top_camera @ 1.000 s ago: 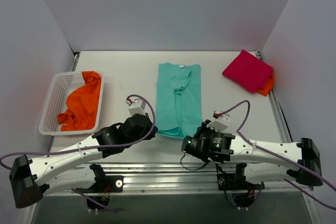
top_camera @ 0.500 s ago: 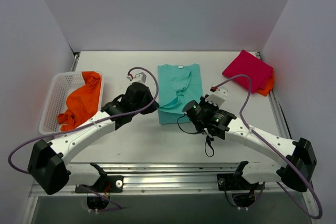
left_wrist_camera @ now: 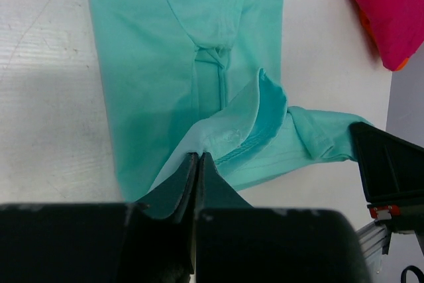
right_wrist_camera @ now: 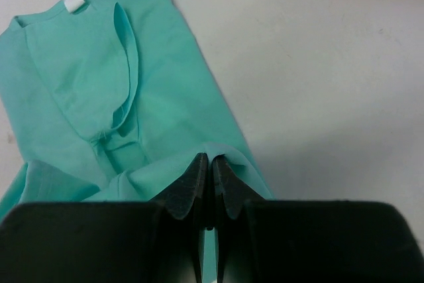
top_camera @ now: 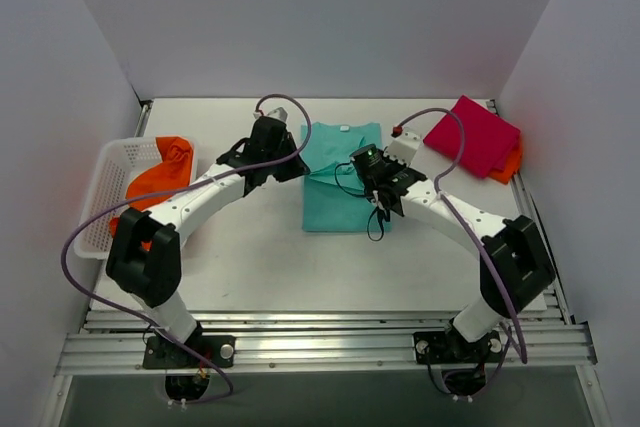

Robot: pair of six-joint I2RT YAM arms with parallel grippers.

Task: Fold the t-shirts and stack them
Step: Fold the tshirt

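Observation:
The teal t-shirt (top_camera: 340, 197) lies flat at the table's middle, its near half lifted and doubled back toward the collar. My left gripper (top_camera: 297, 169) is shut on the teal hem at the shirt's left edge (left_wrist_camera: 198, 157). My right gripper (top_camera: 362, 162) is shut on the hem at the right edge (right_wrist_camera: 210, 160). In the right wrist view the collar with its white label (right_wrist_camera: 74, 2) lies ahead of the fingers. A folded magenta t-shirt (top_camera: 472, 134) rests on a folded orange one (top_camera: 510, 162) at the back right.
A white mesh basket (top_camera: 118, 159) at the left holds a crumpled orange t-shirt (top_camera: 160, 187). Grey walls close in the table on three sides. The right arm's cable (top_camera: 372, 222) hangs over the teal cloth.
Both arms have swung from the near edge toward the back, carrying the teal shirt's bottom hem up over its body. The shirt now looks about three quarters as long.

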